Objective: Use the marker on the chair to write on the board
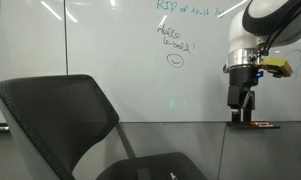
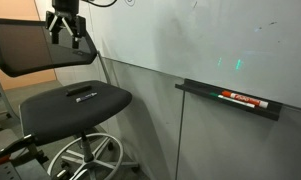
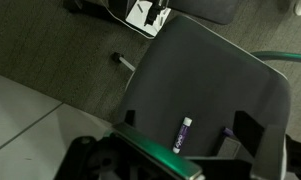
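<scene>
The marker [image 3: 182,132], a slim dark purple stick with a white end, lies on the dark seat of the chair [image 3: 205,80] in the wrist view. My gripper [image 3: 187,125] is open, its two dark fingers on either side of the marker in the picture, well above it and holding nothing. In the second exterior view the gripper [image 2: 69,36] [image 1: 242,112] hangs high above the seat [image 2: 75,100], near the curved backrest [image 2: 28,45] [image 1: 60,110]. The board [image 1: 130,40] is glossy white with green handwriting and a smiley face [image 1: 175,60].
A red-and-white marker-like item [image 2: 240,98] [image 1: 258,124] lies in the black rail [image 2: 225,100] under the board. The chair's chrome wheel base [image 2: 85,155] stands on carpet [image 3: 50,40]. A grey wall panel runs below the board.
</scene>
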Controlling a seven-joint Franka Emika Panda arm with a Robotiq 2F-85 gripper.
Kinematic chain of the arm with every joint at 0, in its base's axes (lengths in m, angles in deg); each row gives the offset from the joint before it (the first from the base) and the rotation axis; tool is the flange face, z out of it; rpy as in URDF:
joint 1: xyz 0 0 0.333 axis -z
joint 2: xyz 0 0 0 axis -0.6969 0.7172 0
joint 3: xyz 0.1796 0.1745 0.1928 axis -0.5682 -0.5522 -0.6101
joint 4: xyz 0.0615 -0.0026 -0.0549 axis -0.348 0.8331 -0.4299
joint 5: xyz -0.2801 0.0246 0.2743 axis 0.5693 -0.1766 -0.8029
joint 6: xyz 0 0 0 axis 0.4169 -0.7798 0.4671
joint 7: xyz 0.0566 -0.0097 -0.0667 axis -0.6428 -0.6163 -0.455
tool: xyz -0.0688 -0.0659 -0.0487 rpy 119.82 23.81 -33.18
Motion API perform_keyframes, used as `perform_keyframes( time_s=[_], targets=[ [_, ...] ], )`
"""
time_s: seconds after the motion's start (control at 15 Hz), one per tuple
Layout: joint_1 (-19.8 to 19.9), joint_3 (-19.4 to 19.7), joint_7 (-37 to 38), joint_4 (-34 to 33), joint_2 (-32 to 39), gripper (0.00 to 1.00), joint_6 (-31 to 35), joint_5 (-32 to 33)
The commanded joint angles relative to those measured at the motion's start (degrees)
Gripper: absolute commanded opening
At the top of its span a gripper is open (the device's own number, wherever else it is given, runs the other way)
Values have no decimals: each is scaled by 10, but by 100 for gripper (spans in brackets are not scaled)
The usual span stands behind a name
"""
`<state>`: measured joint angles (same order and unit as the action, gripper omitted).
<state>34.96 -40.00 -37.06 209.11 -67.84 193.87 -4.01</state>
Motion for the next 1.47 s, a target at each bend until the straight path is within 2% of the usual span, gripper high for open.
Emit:
perform_keyframes(
  time_s=[0.0,0.4,0.67,1.07,1.4],
  targets=[
    [-26,-38,40,-3,43,100,75,-9],
    [-48,-83,117,7,129,100,240,34],
    [-49,-81,177,5,186,100,308,107],
    [-74,-68,266,-9,259,100,364,205],
    [-105,-66,293,-16,294,100,375,215]
  ],
)
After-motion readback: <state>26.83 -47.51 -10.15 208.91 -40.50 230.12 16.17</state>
